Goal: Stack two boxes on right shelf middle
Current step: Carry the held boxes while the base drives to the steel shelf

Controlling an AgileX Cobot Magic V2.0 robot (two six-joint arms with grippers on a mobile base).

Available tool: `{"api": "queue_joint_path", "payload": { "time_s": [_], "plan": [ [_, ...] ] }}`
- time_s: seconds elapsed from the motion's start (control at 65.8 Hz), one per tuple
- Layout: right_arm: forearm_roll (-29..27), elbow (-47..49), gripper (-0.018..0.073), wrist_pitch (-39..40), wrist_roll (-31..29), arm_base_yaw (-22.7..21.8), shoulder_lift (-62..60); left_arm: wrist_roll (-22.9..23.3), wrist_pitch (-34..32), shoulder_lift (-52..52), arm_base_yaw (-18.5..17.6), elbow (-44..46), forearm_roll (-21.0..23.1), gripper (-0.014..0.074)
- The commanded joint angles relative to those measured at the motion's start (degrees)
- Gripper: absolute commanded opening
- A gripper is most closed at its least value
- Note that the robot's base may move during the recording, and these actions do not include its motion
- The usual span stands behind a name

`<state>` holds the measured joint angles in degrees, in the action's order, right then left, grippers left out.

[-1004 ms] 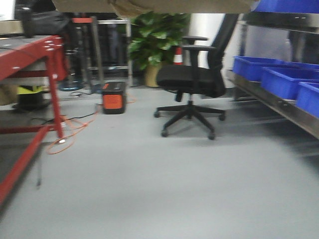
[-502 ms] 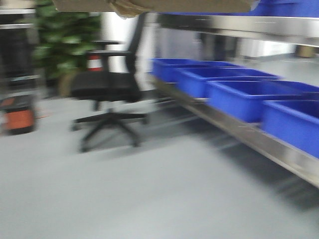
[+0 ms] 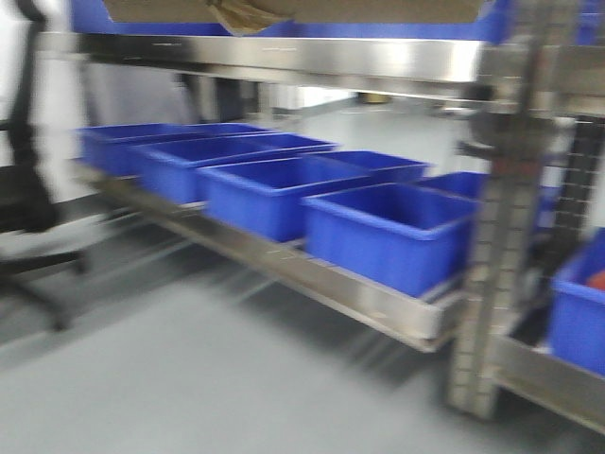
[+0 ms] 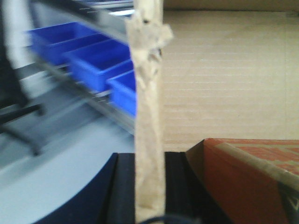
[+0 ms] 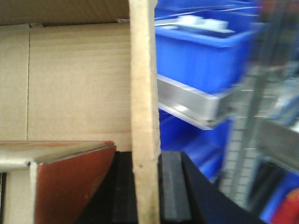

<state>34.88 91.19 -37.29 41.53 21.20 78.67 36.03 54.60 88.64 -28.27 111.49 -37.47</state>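
Cardboard is filling the top edge of the front view: the underside of the tall box (image 3: 284, 9) is hanging there. The steel shelf board (image 3: 284, 59) is running just below the tall box in the picture, its shiny lip facing us. We cannot tell whether the two are touching. Further below the tall box, blue bins (image 3: 378, 227) are sitting in a row on a lower rack level, and a perforated upright (image 3: 496, 246) is standing under its right end. Everything is showing blurred.

From the left wrist, we are seeing the left claw (image 4: 149, 186) clenching a side wall of the tall box (image 4: 224, 70), its black pads (image 4: 125, 186) pressing on either face of the wall's edge. The flatter box (image 4: 247, 182), taped, is lying on the inner side of that wall.

From the right wrist, the right claw (image 5: 145, 186) is gripping the opposite wall of the tall box (image 5: 74, 79) in the same way. The flatter box (image 5: 65, 179) is lying inside the tall box, while the blue bins (image 5: 201, 56) are showing outside it.
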Motion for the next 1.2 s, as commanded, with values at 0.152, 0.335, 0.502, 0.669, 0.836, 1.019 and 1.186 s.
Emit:
{"api": "queue_joint_path", "payload": {
  "time_s": [0.152, 0.335, 0.502, 0.669, 0.836, 1.019, 1.186],
  "plan": [
    [2.90, 0.77, -0.0162, 1.80, -0.02, -0.53, -1.00, 0.30, -0.14, -0.67, 0.64, 0.73, -3.30, -0.0111],
    [2.90, 0.77, -0.0162, 1.80, -0.02, -0.53, -1.00, 0.30, -0.14, -0.67, 0.64, 0.73, -3.30, -0.0111],
    [2.90, 0.77, -0.0162, 1.80, -0.02, -0.53, -1.00, 0.30, -0.12, -0.67, 0.64, 0.73, -3.40, -0.0111],
    [2.90, 0.77, -0.0162, 1.80, -0.02, -0.53, -1.00, 0.30, -0.12, -0.67, 0.64, 0.73, -3.40, -0.0111],
    [2.90, 0.77, -0.0162, 1.80, -0.02, -0.53, -1.00, 0.30, -0.12, -0.67, 0.64, 0.73, -3.40, -0.0111],
    [2.90, 0.77, -0.0162, 1.80, -0.02, -0.53, -1.00, 0.30, -0.12, -0.67, 0.64, 0.73, -3.40, -0.0111],
    [2.90, 0.77, -0.0162, 1.80, -0.02, -0.53, -1.00, 0.30, -0.12, -0.67, 0.64, 0.73, -3.40, -0.0111]
  ]
}}
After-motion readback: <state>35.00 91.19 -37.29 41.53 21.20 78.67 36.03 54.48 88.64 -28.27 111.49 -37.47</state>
